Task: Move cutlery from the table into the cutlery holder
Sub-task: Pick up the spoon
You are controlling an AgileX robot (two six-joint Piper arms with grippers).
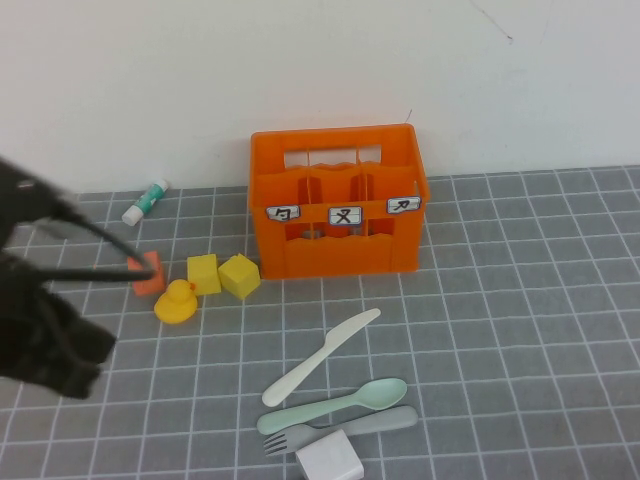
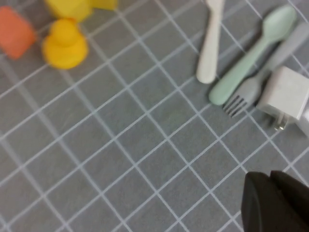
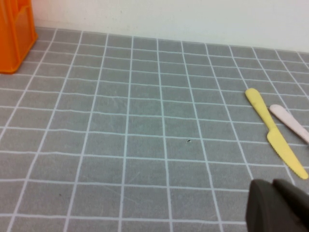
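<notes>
1. we see the knife (image 1: 322, 357), spoon (image 1: 334, 405) and fork (image 1: 341, 428) lying at six o'clock of the cutlery holder (image 1: 338, 201), long axes running toward two o'clock.
2. we see the left gripper (image 2: 271, 203) at nine o'clock and the right gripper (image 3: 277, 209), both with fingers closed, empty.

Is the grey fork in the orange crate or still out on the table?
Out: the fork lies flat on the table, beside the spoon, near of the crate.
</notes>
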